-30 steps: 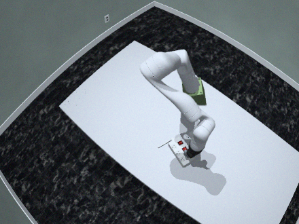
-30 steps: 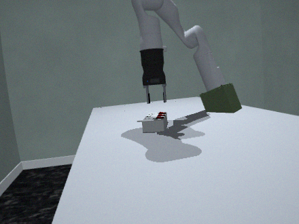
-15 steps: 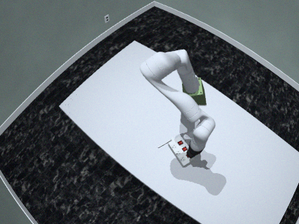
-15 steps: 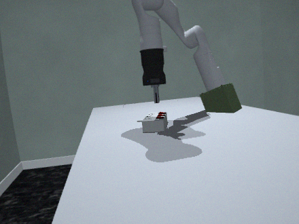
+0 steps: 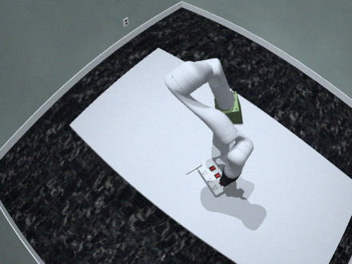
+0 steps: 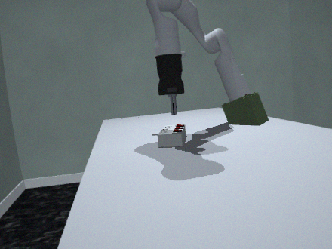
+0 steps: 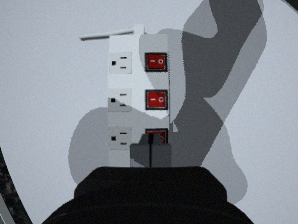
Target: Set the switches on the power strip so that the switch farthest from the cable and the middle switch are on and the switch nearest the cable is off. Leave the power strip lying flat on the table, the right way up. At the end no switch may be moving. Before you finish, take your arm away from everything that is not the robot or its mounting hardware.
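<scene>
Grey-green walls and a dark speckled floor [image 5: 60,192] surround the white table [image 5: 132,120] you are working on.

You have the white arm [image 5: 208,108] reaching from its green base block [image 6: 252,113] out over the table, bent down so the black wrist points straight at the surface. Under it you can see the power strip [image 7: 141,96] lying flat, right way up, well in from the table's edges, with its thin cable [image 5: 194,170] trailing off one end. You get three sockets beside three red switches [image 7: 156,62]; the one farthest from the cable sits partly behind the fingers. Your gripper [image 6: 173,107] is closed on nothing, fingers pressed together, hanging above the strip with a gap between.
</scene>
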`<state>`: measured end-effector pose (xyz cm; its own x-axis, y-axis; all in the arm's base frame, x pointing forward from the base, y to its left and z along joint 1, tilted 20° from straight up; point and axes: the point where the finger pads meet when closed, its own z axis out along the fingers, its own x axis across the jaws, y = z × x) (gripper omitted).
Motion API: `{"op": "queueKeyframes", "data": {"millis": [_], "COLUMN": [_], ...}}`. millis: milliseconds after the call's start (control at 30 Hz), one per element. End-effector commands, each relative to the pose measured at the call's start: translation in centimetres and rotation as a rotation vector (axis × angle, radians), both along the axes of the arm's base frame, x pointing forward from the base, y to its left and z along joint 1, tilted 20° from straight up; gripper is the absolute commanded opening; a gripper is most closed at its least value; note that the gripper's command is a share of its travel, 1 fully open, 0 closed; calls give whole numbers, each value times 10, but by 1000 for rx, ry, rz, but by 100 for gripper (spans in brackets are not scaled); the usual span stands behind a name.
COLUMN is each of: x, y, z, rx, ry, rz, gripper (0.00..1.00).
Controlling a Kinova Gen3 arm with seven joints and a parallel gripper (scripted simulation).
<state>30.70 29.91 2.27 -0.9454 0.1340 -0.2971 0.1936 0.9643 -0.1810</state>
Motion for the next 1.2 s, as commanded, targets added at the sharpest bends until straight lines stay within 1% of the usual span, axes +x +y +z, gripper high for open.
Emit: {"op": "queueKeyframes", "data": {"millis": [0,600,967,1167], "x": [0,0,2,4], "y": [1,0,-1,-3], "z": [1,-1,-7,-13], "rx": [2,2,2,2], "ry": [-1,-1,-1,-1], "rz": [1,1,1,1], "gripper": [0,0,0,0]}}
